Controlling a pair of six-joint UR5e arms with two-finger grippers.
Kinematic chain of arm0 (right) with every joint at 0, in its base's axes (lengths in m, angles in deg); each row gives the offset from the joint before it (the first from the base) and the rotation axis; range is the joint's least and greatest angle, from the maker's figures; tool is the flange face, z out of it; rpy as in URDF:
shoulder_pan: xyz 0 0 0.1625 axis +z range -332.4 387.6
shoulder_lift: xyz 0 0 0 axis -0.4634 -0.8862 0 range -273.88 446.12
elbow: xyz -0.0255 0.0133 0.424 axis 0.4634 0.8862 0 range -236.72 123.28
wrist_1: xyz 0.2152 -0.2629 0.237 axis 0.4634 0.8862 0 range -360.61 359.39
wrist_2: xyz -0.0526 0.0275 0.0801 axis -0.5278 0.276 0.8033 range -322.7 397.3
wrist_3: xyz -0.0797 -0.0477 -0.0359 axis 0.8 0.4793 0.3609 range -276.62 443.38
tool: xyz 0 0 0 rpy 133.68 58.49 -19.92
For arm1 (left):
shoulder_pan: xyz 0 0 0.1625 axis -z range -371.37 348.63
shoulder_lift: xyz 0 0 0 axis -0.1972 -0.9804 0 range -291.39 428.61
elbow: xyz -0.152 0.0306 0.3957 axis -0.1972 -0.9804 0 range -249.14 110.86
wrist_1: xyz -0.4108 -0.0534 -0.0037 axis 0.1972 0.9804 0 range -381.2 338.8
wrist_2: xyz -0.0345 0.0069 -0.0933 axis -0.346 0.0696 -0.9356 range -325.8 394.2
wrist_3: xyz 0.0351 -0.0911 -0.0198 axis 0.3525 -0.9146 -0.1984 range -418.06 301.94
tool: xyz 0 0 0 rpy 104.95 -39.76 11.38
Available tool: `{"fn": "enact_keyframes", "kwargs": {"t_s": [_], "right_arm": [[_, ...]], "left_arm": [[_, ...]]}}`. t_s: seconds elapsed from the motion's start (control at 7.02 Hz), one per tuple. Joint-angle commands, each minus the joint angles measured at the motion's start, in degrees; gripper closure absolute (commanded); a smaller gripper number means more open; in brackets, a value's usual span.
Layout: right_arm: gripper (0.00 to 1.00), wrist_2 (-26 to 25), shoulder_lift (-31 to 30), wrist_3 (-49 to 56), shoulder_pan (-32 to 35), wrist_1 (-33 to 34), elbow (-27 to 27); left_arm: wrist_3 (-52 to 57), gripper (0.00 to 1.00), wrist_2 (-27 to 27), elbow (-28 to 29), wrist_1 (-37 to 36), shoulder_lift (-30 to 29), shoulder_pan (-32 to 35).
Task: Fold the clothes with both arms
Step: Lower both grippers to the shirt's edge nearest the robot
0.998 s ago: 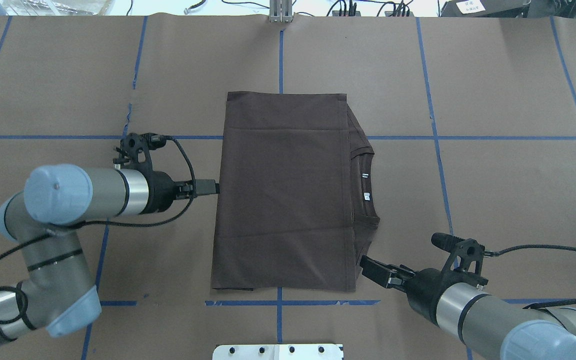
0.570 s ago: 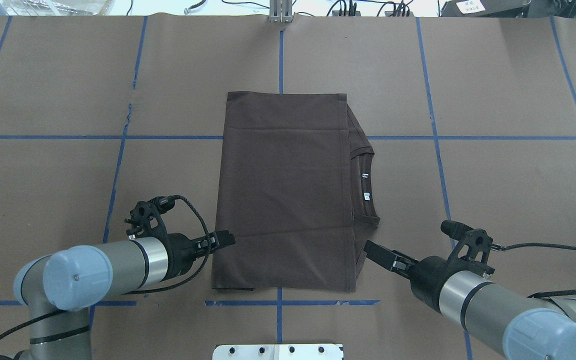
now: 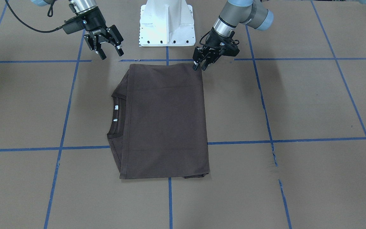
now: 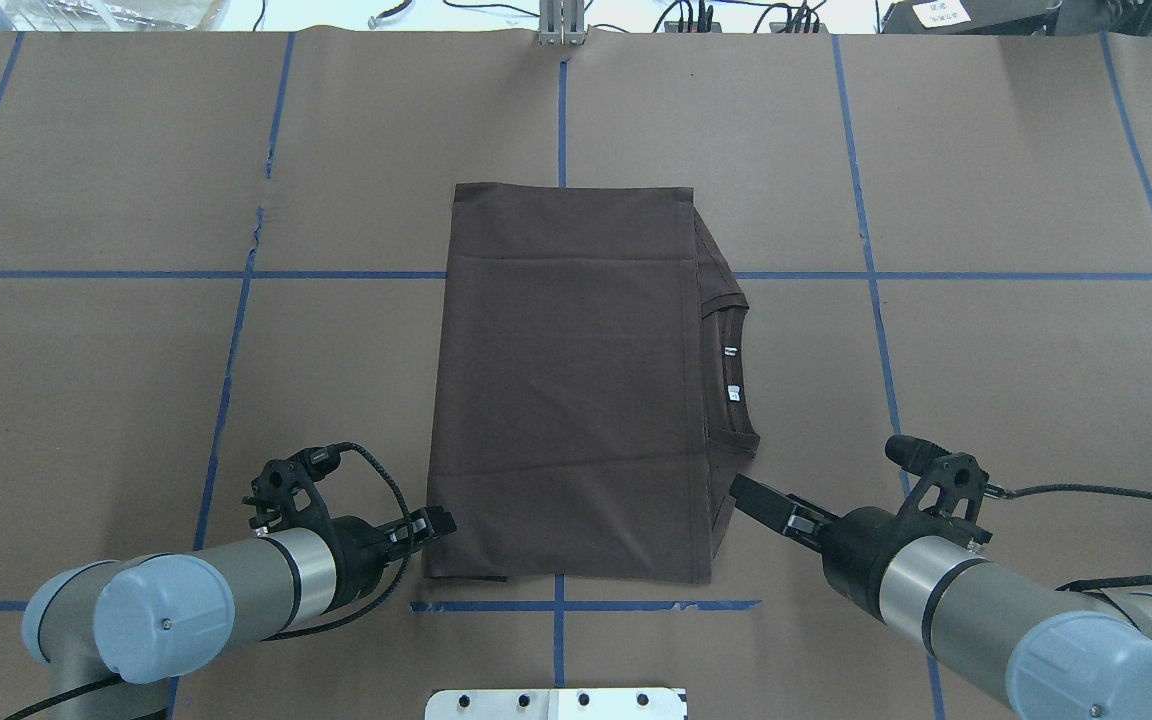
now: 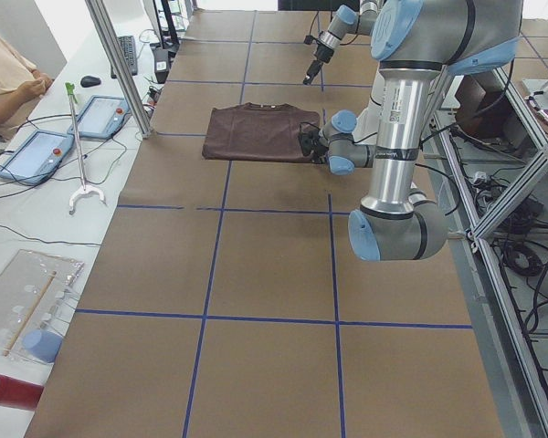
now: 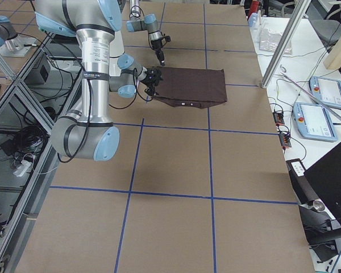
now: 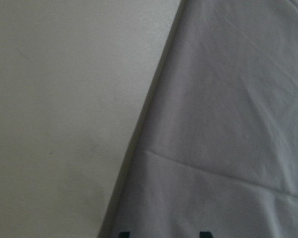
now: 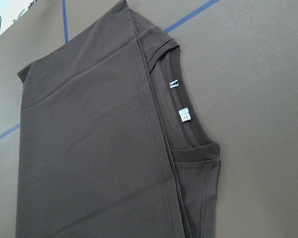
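Closest to the robot, the left end effector (image 4: pixel 439 522) sits low at the near left corner of the T-shirt (image 4: pixel 566 400). Its jaws stand a little apart, and the wrist view shows the folded edge running just left of the two fingertips. It is released and grasps nothing yet, though it looks to be at or just touching the cloth. The right end effector (image 3: pixel 111 54) hangs just beside the near right corner with its jaws spread wide, empty and clear of the fabric.

The step in hand appears to be the approach for another fold. The T-shirt lies flat in the middle of the counter (image 4: pixel 986 380), already folded to a tidy rectangle. Its collar (image 4: pixel 748 425) and neck labels (image 4: pixel 733 392) peek out along the robot's right side.

The next move probably calls for the right end effector to come down onto its corner. Both would then pinch through all layers, lift evenly and carry the near edge over toward the far edge (image 4: pixel 571 186). Uneven timing could skew the stack or drop a lower layer.
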Motion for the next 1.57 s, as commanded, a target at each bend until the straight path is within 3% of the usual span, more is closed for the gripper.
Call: {"fn": "enact_keyframes", "kwargs": {"t_s": [0.0, 0.43, 1.43], "right_arm": [[0.0, -0.1, -0.1, 0.0, 0.1, 0.0, 0.2], [0.0, -0.1, -0.1, 0.0, 0.1, 0.1, 0.4], [0.0, -0.1, -0.1, 0.0, 0.1, 0.1, 0.6]], "left_arm": [[-0.1, 0.44, 0.0, 0.5, -0.1, 0.4, -1.1], [-0.2, 0.45, 0.0, 0.5, 0.0, 0.0, -1.8], [-0.8, 0.58, 0.1, 0.5, 0.0, -0.1, -2.8]]}}
